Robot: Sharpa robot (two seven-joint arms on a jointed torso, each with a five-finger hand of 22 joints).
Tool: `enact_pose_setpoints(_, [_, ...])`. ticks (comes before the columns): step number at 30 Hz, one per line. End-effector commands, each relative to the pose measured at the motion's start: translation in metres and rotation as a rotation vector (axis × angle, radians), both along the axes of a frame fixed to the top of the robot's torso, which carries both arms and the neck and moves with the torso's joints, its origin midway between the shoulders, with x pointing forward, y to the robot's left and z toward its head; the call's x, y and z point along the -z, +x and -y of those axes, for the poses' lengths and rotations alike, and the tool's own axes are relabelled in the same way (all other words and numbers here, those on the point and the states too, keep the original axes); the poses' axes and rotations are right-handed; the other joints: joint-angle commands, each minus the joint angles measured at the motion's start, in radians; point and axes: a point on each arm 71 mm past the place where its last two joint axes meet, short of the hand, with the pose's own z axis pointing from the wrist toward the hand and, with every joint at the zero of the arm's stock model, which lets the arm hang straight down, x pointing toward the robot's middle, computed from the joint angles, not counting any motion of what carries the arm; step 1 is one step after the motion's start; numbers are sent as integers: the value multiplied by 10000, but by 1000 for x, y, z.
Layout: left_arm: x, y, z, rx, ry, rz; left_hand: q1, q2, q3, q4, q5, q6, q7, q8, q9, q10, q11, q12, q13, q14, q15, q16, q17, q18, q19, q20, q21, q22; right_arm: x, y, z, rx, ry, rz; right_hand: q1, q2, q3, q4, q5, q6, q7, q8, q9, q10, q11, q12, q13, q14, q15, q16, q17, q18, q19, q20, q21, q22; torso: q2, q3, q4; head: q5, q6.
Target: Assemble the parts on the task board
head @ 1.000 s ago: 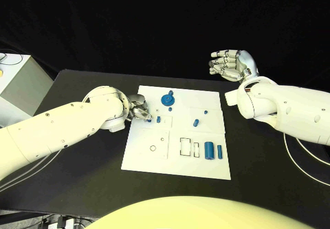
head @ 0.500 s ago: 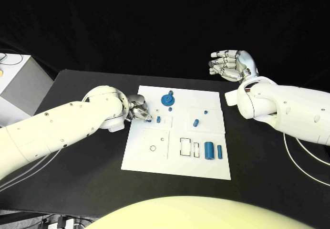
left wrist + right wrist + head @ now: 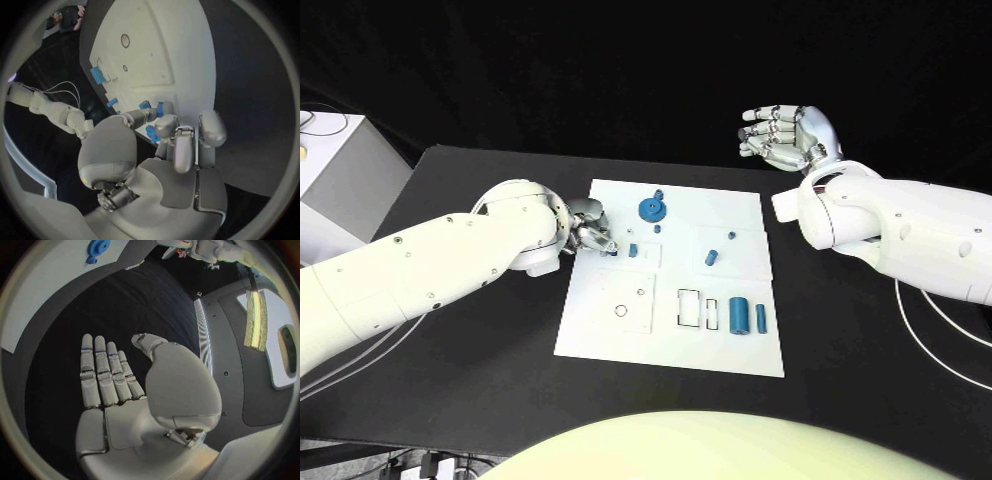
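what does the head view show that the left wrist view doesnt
Only the head view shows the whole task board, with the two blue cylinders lying side by side near its front, the black ring, and the right hand raised open beyond the table's far edge.

Only the left wrist view shows the left hand from behind, its fingertips by a small blue part at the board's edge; whether they grip it I cannot tell.

Both show the white board, small blue parts on it, and the left hand at its edge.

Head camera overhead; wrist cameras close (shared: task board (image 3: 678,272))
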Motion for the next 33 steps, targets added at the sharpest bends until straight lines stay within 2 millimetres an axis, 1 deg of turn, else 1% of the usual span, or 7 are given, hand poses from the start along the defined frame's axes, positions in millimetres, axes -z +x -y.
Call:
enact_pose_setpoints(1, [4,-2,1,193,198,-122,330,229,896,-933,36,613,-535,61,12,92,-30,-41,-9,1018,-63,32,2634,-124,66,29,54,9,0,0,-2,-180,9,26,-68,38,-56,-17,35,87,694,-45,-15,-6,63,-56,-9,40,53,-54,-9,52,-3,57,-4,-9,4,0,2,-4,1])
enact_pose_setpoints(7, [3,-1,2,152,160,-48,335,231,899,-934,40,615,-536,60,10,98,-31,-33,9,1018,-64,32,2634,-129,81,28,66,34,0,0,-2,-184,10,25,-68,38,-56,-17,35,87,694,-45,-15,-6,63,-56,-9,40,53,-54,-9,52,-3,57,-4,-9,11,2,-14,-6,1])
enact_pose_setpoints(11, [3,-1,3,147,131,-39,335,231,899,-934,40,615,-536,60,10,98,-31,-33,9,1018,-64,32,2634,-129,81,28,66,34,0,0,-2,-184,10,21,-80,42,-67,-18,55,87,695,-50,-20,-11,66,-56,-9,41,55,-62,-22,51,-3,59,-4,-34,4,0,-5,-2,1])
enact_pose_setpoints(17, [4,-1,4,176,102,-143,343,231,903,-935,45,620,-537,59,7,101,-33,-36,10,1018,-65,32,2634,-127,78,28,64,28,0,-1,-2,-203,16,7,-80,42,-67,-18,55,87,695,-50,-20,-11,66,-56,-9,41,55,-62,-22,51,-3,59,-4,-34,-1,9,5,-10,1])
enact_pose_setpoints(20, [5,-1,4,229,101,-303,344,231,903,-931,45,622,-536,58,5,96,-32,-49,-9,1018,-65,32,2634,-127,77,27,63,24,0,-1,-2,-212,19,-3,-80,42,-67,-18,55,87,695,-50,-20,-11,66,-56,-9,41,55,-62,-22,51,-3,59,-4,-34,2,15,1,-11,1])
enact_pose_setpoints(26, [7,-2,8,418,129,-602,310,215,868,-887,50,635,-527,52,-5,112,-23,-46,17,1018,-63,32,2634,-126,71,27,57,14,0,-1,-2,-210,19,-11,-80,42,-67,-18,55,87,695,-50,-20,-11,66,-56,-9,41,55,-62,-22,51,-3,59,-4,-34,3,16,-14,-8,1])
enact_pose_setpoints(33, [8,-2,8,502,219,-741,292,209,848,-865,64,644,-527,50,-11,118,-22,-51,16,1018,-60,32,2634,-126,69,28,54,10,0,-1,-2,-211,18,-21,-85,46,-74,-23,66,87,697,-54,-23,-15,67,-56,-10,41,57,-69,-33,51,-3,61,-4,-55,1,18,-7,-29,1])
